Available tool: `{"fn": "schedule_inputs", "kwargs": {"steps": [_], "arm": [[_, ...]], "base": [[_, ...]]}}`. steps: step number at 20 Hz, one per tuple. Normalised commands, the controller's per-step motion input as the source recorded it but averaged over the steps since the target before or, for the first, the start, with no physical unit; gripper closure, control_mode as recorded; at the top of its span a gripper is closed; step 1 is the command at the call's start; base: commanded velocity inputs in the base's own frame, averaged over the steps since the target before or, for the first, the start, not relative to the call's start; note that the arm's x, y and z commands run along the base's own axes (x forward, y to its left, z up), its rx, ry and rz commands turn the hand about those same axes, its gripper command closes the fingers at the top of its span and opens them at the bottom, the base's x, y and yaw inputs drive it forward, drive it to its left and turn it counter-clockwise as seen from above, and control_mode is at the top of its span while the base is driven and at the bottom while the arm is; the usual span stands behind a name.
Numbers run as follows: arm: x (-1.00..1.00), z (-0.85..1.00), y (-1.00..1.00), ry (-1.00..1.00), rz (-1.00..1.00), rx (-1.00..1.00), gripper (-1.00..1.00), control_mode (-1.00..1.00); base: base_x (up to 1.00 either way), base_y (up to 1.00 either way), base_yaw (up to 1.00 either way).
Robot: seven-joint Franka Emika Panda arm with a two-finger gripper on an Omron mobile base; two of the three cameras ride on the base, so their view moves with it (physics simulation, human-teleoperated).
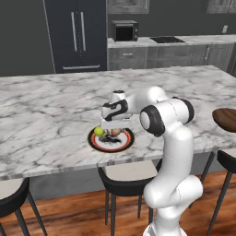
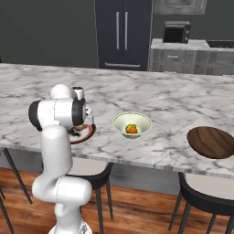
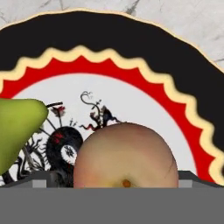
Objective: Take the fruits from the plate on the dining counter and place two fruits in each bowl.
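Tan-brown round fruit [image 3: 126,156] on black-rimmed, red-ringed plate [image 3: 131,48], directly under lowered gripper [image 1: 110,135], beside yellow-green fruit [image 3: 17,129]; white marble bench [image 1: 46,110] beneath. Jaw state: cannot tell.

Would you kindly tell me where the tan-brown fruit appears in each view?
Left base view: tan-brown fruit on the plate, right of the yellow-green fruit.
Right base view: mostly hidden behind the arm.
Hand view: bottom centre, close up.
Shared landmark: the plate's red ring.
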Motion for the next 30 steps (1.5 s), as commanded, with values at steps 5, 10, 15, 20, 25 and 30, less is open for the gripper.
{"fn": "schedule_inputs", "kwargs": {"steps": [5, 10, 15, 20, 25, 30], "arm": [[0.00, 0.00, 0.00, 0.00, 0.00, 0.00, 1.00, -1.00], [0.00, 0.01, 0.00, 0.00, 0.00, 0.00, 1.00, -1.00], [-0.71, 0.84, -0.04, -0.07, 0.00, 0.03, 1.00, -1.00], [-0.90, 1.00, 0.00, -0.11, 0.00, 0.00, 1.00, -1.00], [-0.92, 0.76, -0.09, -0.13, 0.00, 0.00, 1.00, -1.00], [-0.96, 0.45, -0.30, -0.09, -0.01, 0.00, 1.00, -1.00]], "base": [[0.00, 0.00, 0.00], [0.00, 0.00, 0.00], [0.00, 0.00, 0.00], [0.00, 0.00, 0.00], [0.00, 0.00, 0.00], [0.00, 0.00, 0.00]]}}
